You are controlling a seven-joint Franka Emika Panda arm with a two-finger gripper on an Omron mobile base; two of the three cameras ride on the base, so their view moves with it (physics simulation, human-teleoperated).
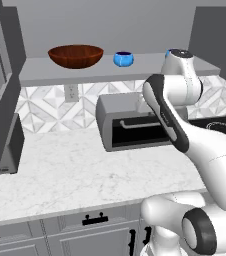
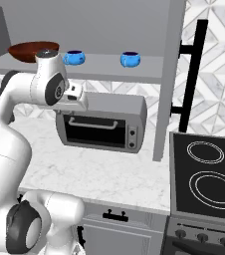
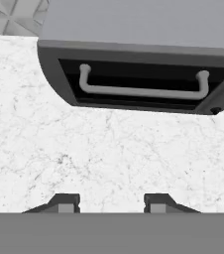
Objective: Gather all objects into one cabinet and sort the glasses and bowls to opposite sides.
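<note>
A white robot arm reached over a marble counter (image 1: 75, 170) toward a grey toaster oven (image 2: 102, 124). Seen from the hand camera, the gripper (image 3: 111, 204) pointed down at the bare counter just in front of the oven door, its two dark fingertips (image 3: 64, 203) standing apart with nothing between them. On the grey cabinet shelf (image 1: 50, 70) above, a wide reddish-brown bowl (image 1: 75, 55) sat at the left. One blue cup (image 1: 123, 59) stood just right of it, and a second blue cup (image 2: 130, 59) stood farther right.
</note>
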